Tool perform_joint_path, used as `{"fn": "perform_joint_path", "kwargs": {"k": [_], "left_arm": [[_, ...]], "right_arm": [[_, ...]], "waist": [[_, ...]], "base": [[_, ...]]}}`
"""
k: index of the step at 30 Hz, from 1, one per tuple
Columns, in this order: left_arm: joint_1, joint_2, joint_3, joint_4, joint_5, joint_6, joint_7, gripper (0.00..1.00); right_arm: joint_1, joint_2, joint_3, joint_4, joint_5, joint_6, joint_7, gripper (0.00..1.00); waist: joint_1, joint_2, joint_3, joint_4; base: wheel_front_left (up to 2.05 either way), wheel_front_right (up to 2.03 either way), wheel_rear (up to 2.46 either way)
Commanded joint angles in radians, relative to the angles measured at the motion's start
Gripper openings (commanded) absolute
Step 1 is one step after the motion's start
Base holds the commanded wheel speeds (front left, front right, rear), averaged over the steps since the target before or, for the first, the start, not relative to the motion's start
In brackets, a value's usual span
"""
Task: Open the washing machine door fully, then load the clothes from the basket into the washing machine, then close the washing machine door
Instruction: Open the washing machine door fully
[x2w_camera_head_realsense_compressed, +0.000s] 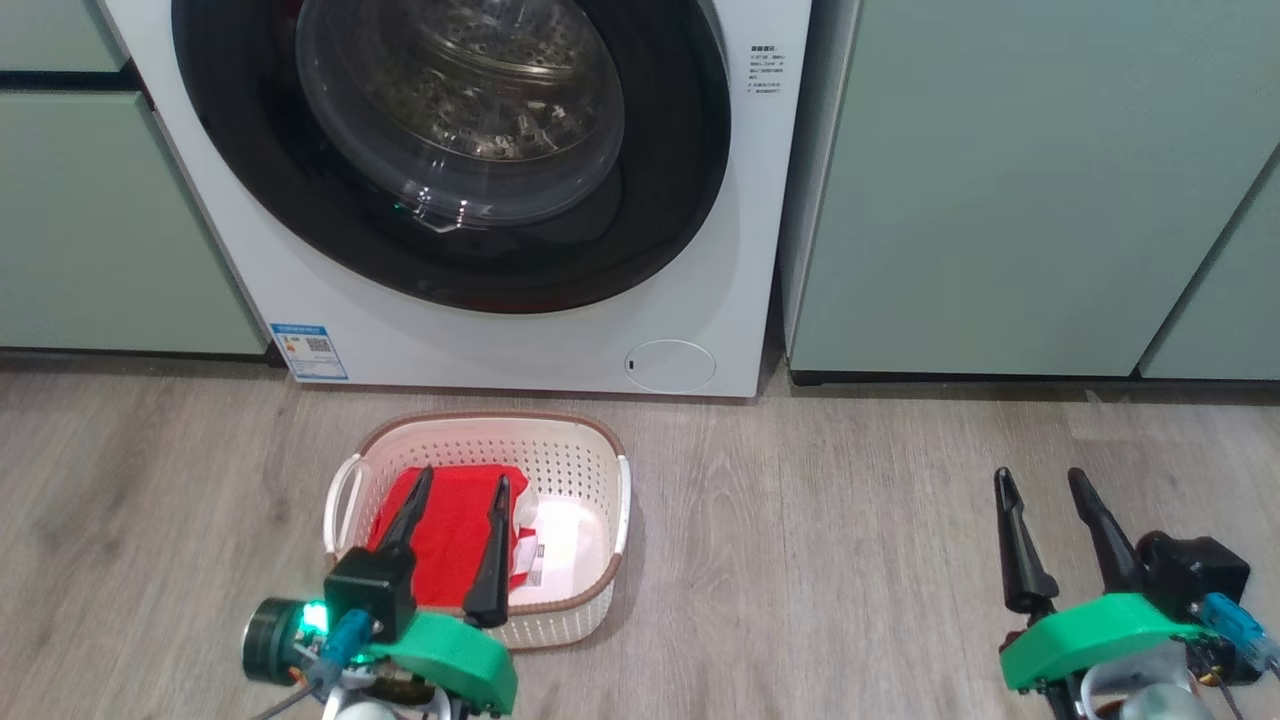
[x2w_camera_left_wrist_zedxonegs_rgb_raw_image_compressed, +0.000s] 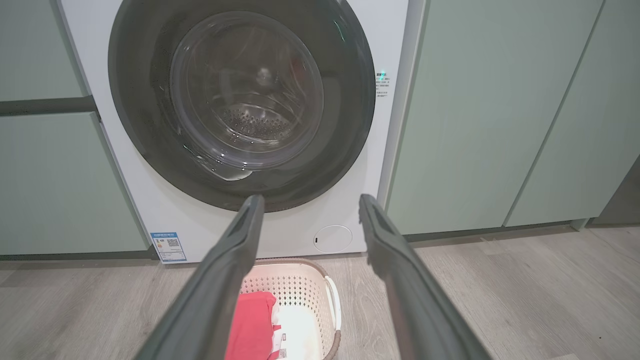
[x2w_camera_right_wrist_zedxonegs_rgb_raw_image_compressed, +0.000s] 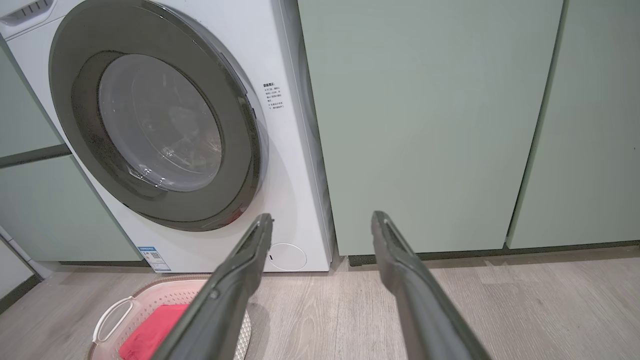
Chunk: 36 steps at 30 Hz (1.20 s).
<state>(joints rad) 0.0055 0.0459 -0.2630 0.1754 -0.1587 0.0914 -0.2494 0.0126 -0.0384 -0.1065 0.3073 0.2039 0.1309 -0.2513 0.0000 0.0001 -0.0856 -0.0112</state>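
The white washing machine (x2w_camera_head_realsense_compressed: 690, 280) stands ahead with its round black-rimmed door (x2w_camera_head_realsense_compressed: 250, 170) slightly ajar at its right edge; the steel drum shows through the glass bowl (x2w_camera_head_realsense_compressed: 460, 110). On the floor before it sits the cream basket (x2w_camera_head_realsense_compressed: 590, 470) holding the red clothes (x2w_camera_head_realsense_compressed: 455, 525). My left gripper (x2w_camera_head_realsense_compressed: 462, 482) hovers open above the basket, nothing between its fingers. My right gripper (x2w_camera_head_realsense_compressed: 1040, 478) stands open over bare floor well to the right. The door (x2w_camera_left_wrist_zedxonegs_rgb_raw_image_compressed: 150, 100), basket (x2w_camera_left_wrist_zedxonegs_rgb_raw_image_compressed: 305, 290) and clothes (x2w_camera_left_wrist_zedxonegs_rgb_raw_image_compressed: 252, 325) appear in the left wrist view, and the door (x2w_camera_right_wrist_zedxonegs_rgb_raw_image_compressed: 65, 90) and basket (x2w_camera_right_wrist_zedxonegs_rgb_raw_image_compressed: 115, 310) in the right wrist view.
Pale green cabinets (x2w_camera_head_realsense_compressed: 1000, 190) flank the machine on both sides. Grey wood-look floor (x2w_camera_head_realsense_compressed: 820, 560) spreads between the basket and my right gripper. A blue energy sticker (x2w_camera_head_realsense_compressed: 310, 351) and a round cover (x2w_camera_head_realsense_compressed: 670, 365) sit low on the machine's front.
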Motion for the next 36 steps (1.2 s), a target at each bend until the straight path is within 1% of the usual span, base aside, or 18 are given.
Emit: {"fn": "perform_joint_path", "kwargs": {"k": [1,19,22,23,24,25,30,34,36], "left_arm": [[-0.033,0.004,0.034,-0.041,0.001,0.000,-0.012,1.00],[-0.032,0.004,0.043,-0.057,0.008,-0.002,-0.012,1.00],[-0.033,0.004,0.043,-0.058,0.008,-0.003,-0.012,1.00],[-0.034,0.004,0.043,-0.059,0.008,-0.003,-0.012,1.00],[-0.034,0.004,0.044,-0.061,0.008,-0.003,-0.012,1.00],[-0.034,0.004,0.046,-0.062,0.008,-0.003,-0.012,1.00],[-0.042,0.004,0.047,-0.067,0.009,-0.008,-0.012,1.00],[-0.049,0.004,0.055,-0.076,-0.002,-0.004,-0.012,1.00],[-0.060,0.004,0.064,-0.089,-0.003,-0.004,-0.012,1.00]], "right_arm": [[-0.044,-0.012,0.022,-0.029,0.005,0.000,-0.010,1.00],[-0.044,-0.012,0.021,-0.041,0.018,0.000,-0.010,1.00],[-0.045,-0.012,0.018,-0.034,0.035,0.000,-0.010,1.00],[-0.047,-0.012,0.019,-0.031,0.040,0.000,-0.010,0.89],[-0.049,-0.012,0.021,-0.029,0.042,0.000,-0.010,0.36],[-0.051,-0.012,0.023,-0.029,0.043,0.000,-0.010,0.00],[-0.062,-0.012,0.030,-0.033,0.051,0.000,-0.010,0.00],[-0.092,-0.012,0.046,-0.024,0.091,0.000,-0.010,0.00],[-0.133,-0.012,0.063,-0.012,0.105,0.000,-0.010,0.00]], "waist": [[0.0000,-0.0001,0.000,0.000],[0.0000,-0.0001,0.004,0.000],[0.0000,-0.0001,0.009,0.001],[0.0000,-0.0001,0.013,0.001],[0.0000,-0.0001,0.018,0.000],[0.0000,-0.0001,0.022,0.001],[0.0000,-0.0001,0.057,0.010],[0.0000,-0.0001,0.092,0.015],[0.0000,-0.0001,0.135,0.017]], "base": [[0.00,0.00,0.00],[0.00,0.00,0.00],[0.00,0.00,0.00],[0.00,0.00,0.00],[0.00,0.00,0.00],[0.00,0.00,0.00],[0.00,0.00,0.00],[0.00,0.00,0.00],[0.00,0.00,0.00]]}}
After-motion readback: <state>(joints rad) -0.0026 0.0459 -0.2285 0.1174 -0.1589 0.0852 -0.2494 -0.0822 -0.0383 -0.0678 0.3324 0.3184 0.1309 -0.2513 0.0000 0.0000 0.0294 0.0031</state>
